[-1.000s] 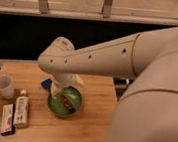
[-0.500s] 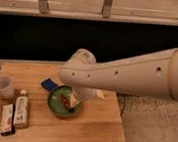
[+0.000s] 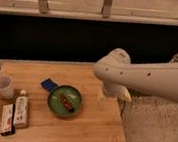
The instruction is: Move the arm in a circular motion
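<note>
One thick cream arm [image 3: 152,79] spans in from the right above the right edge of the table [image 3: 93,133], rigid and heavy, we judge, needing no grasp, its gripper [image 3: 113,93] hanging beneath it, open.

The arm [image 3: 156,81] is a thick, smooth cream-white tube with small dark screw holes along its side. It reaches in almost level from the right and ends in a rounded joint above the right rear part of the wooden table [image 3: 94,124]. The gripper [image 3: 113,93] hangs below that joint, over the table's right edge.
</note>
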Tool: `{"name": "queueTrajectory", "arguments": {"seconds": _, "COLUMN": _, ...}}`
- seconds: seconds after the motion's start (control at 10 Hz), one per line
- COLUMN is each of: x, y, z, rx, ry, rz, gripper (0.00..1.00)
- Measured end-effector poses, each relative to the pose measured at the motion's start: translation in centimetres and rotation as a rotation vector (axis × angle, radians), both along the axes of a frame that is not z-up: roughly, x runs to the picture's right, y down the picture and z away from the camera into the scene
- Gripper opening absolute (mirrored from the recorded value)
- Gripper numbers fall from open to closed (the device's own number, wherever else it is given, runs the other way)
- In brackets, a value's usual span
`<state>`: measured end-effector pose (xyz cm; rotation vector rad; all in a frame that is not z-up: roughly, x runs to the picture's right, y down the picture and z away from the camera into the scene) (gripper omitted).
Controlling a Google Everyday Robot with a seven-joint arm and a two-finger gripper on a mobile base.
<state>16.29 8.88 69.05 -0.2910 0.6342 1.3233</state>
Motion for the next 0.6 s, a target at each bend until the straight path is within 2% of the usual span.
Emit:
{"name": "queueTrajectory", "arguments": {"seconds": 0.3, "x": 0.9, "y": -3.3, "z": 2.4, "rx": 0.013, "ry": -0.018, "rz": -0.006, "gripper": 0.80}}
{"name": "queueTrajectory", "arguments": {"seconds": 0.5, "x": -1.5, "y": -5.1, "z": 3.7, "rx": 0.019, "ry": -0.061, "rz": -0.017, "gripper": 0.80}}
{"name": "queueTrajectory", "arguments": {"seconds": 0.6, "x": -4.0, "y": -6.2, "z": 4.5, "rx": 0.020, "ry": -0.097, "rz": -0.028, "gripper": 0.80}}
